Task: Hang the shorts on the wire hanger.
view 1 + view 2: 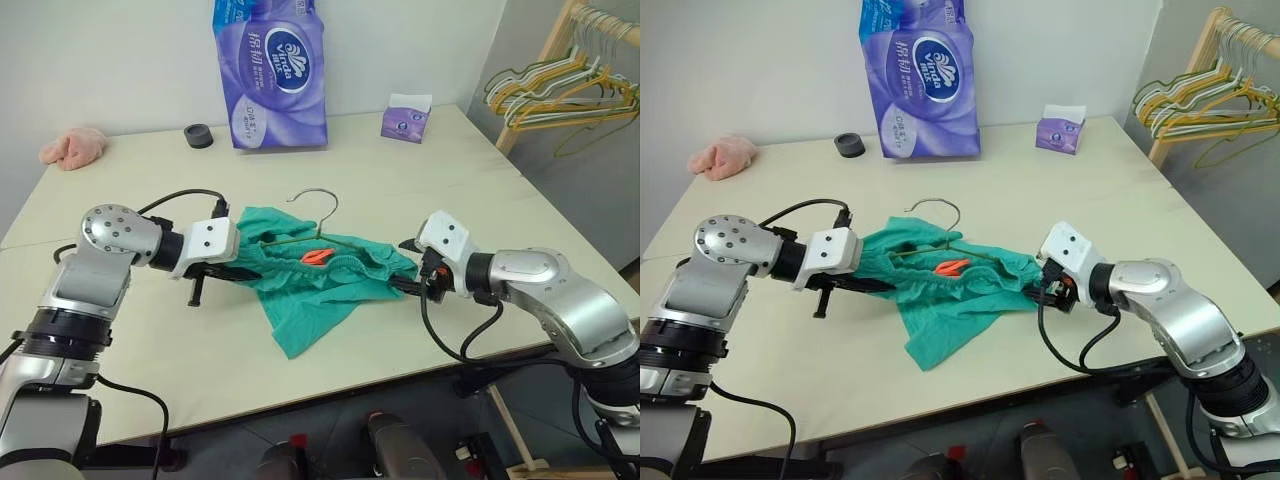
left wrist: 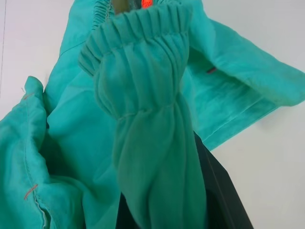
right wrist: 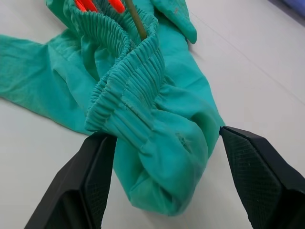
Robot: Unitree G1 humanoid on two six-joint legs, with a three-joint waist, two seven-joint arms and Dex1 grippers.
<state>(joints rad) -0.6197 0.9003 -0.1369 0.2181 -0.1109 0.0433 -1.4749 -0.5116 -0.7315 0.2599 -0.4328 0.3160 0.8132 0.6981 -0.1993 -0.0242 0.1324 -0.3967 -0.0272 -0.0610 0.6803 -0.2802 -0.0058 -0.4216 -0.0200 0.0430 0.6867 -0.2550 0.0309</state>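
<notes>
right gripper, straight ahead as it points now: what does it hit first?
Most likely the shorts: the right gripper stands open with the bunched waistband end between its fingers, so going straight on should meet that fabric first.

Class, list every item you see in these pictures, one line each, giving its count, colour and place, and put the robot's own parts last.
shorts: one, teal-green, mid-table, between both grippers
wire hanger: one, olive, hook poking out behind the shorts
tissue pack: one, purple, table's far edge
tissue box: one, purple, far right
black ring: one, beside the pack
fluffy cloth: one, pink, far left
hangers: several, yellow and white, on the wooden rack
table: one, cream
left gripper: shut on the shorts
right gripper: open, around the waistband end
</notes>
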